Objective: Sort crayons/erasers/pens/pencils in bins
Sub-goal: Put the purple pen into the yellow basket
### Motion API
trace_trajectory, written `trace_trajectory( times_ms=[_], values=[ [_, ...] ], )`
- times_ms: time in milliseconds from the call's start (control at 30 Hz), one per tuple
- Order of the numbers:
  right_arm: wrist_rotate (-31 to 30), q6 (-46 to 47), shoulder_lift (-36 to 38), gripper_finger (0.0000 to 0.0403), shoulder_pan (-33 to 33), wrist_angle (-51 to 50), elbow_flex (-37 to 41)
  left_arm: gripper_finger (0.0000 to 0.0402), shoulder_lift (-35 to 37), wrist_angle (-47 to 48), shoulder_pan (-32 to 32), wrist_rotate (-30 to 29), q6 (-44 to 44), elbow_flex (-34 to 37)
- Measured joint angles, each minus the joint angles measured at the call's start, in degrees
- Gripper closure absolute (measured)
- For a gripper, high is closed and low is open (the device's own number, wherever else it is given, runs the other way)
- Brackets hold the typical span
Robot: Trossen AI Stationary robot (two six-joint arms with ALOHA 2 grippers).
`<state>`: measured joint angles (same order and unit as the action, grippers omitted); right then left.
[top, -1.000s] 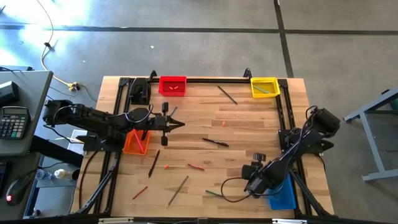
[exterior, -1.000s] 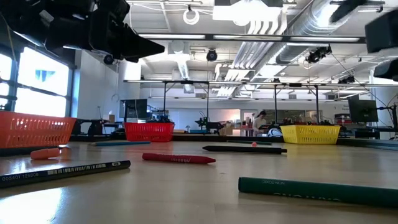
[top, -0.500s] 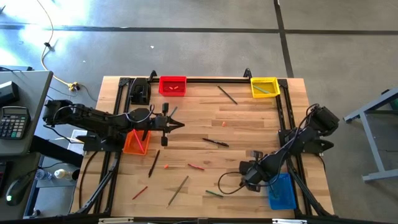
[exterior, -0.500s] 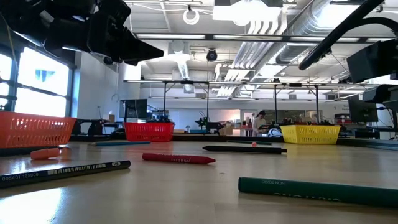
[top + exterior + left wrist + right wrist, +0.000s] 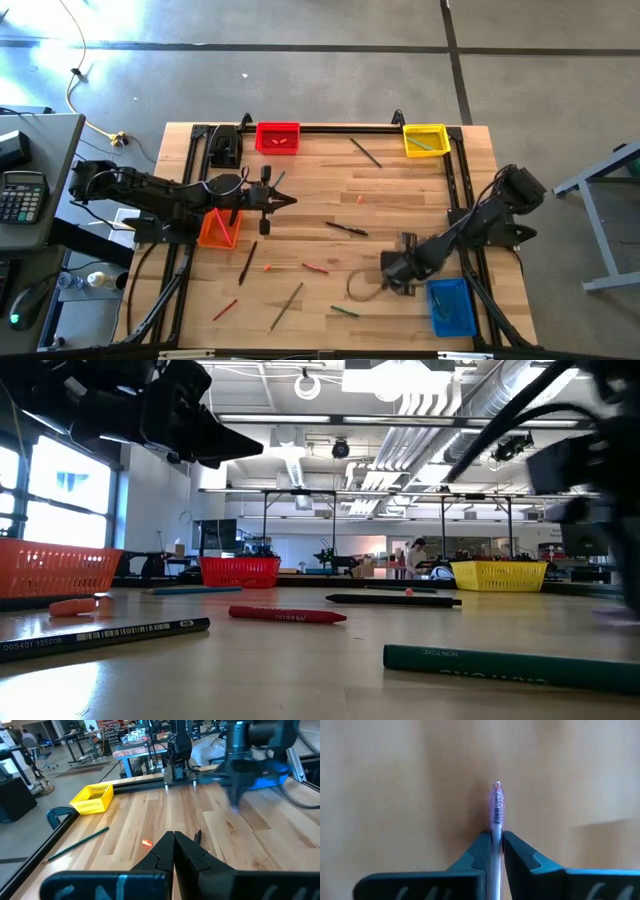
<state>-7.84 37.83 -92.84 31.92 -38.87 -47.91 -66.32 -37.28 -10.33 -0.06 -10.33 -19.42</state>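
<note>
My right gripper points down over the table's near right part, left of the blue bin, and is shut on a pink pen. My left gripper hangs shut and level above the table, beside the orange bin. A red bin and a yellow bin stand at the far edge. Black pens, thin pencils, red crayons and a small eraser lie flat on the wood. My right gripper pinches the pink pen between its two fingers, coming from above. The fingers stand on either side of the barrel, and the pen's clear tip end sticks out past them. Whether the pen is lifted off the wood, I cannot tell.
A black frame runs around the tabletop. A green pencil lies near the right gripper, toward the front edge. A cable loop trails from the right arm over the wood. The middle of the table has a black pen lying on it.
My right gripper has moved from over the blue bin's left edge toward the table's middle, a little left and farther from the front edge, leaving the bin uncovered. The left arm has kept still.
</note>
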Motion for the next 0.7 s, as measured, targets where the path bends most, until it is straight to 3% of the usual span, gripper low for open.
trace_trajectory(
  times_ms=[200,367,567,700],
  values=[
    [-5.14,-5.99,1.25,0.0385,-5.08,-11.54,-6.85,0.0401,0.0,-0.04,0.0,-0.17,0.13,0.0],
    [-12.89,-11.78,1.29,0.0386,-13.39,-23.29,-13.58,0.0401,0.0,-0.15,0.0,-0.19,-0.3,0.0],
    [-26.52,-23.39,1.34,0.0386,-27.83,-31.09,-16.53,0.0401,0.0,-0.15,0.02,-0.19,0.16,0.0],
    [-33.41,-35.6,1.34,0.0386,-39.24,-28.47,-15.87,0.0401,0.0,-0.11,0.02,-0.19,0.24,0.0]
  ],
)
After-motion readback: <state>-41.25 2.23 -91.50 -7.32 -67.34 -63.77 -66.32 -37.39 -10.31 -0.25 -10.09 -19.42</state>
